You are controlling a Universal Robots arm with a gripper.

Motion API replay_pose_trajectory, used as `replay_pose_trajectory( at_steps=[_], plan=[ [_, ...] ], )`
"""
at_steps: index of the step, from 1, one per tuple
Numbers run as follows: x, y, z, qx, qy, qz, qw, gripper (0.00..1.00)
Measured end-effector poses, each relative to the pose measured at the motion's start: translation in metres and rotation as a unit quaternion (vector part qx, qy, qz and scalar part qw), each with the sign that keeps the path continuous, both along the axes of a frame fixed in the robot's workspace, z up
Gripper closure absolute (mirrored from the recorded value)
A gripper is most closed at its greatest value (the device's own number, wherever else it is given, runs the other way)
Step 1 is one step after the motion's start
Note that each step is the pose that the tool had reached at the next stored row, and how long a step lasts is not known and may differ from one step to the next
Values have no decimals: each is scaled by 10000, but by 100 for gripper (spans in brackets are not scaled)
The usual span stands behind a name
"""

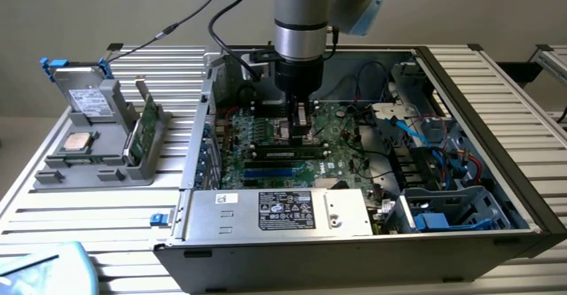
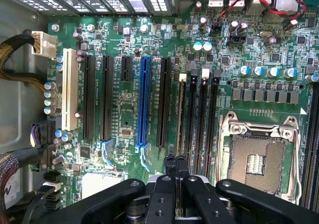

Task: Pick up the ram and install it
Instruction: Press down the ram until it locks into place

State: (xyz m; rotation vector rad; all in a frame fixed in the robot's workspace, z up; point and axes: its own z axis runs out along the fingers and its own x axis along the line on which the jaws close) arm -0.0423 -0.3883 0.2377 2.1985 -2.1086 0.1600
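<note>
1. Jaws are hanging low inside the open computer case [image 1: 496, 109], drawn tight together with no gap showing between them, directly over the bank of black memory slots on the motherboard [image 2: 124, 114].
2. The ram [image 1: 283, 153] appears to be sitting on edge in the slot right beneath the jaws; in the wrist view it is showing as a thin brownish line [image 2: 180, 114] running straight out from under the fingertips [image 2: 171, 167]. I cannot tell whether the jaws are pinching its top edge or only bearing down on it.
3. Another green board [image 1: 146, 132] is standing in the grey holder [image 1: 89, 169] on the bench [image 1: 106, 255], well away from the jaws and outside the case.
4. I am reading the step in hand as the seating of the stick, so the push should be going straight down along the slot, with no lean toward either neighbour.
5. To one side of the jaws the empty processor socket [image 2: 256, 159] is lying open, a few slots off; to the other side a long black slot and then the blue slot [image 2: 144, 104] are running parallel. Any sideways slip would be risking those parts.
6. The white clip [image 2: 182, 77] at the far end of the slot is worth watching: I would judge the stick home only when the end clips are closing against its corners.
7. Pressure is probably best kept even along the stick, since the jaws are covering just a short stretch of it and one end could be riding higher than the other.
</note>
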Motion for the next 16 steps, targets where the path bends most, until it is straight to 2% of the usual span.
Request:
replay_pose_trajectory(
  at_steps=[1,3,4,10,16],
  plan=[
    [0,0,-1,22,-17,-38,10000,89],
    [1,1,-1,36,-48,-129,9999,89],
    [1,1,-1,36,-54,-184,9998,89],
    [0,1,0,32,-57,-635,9980,89],
    [0,1,0,30,-58,-1096,9940,89]
  ],
)
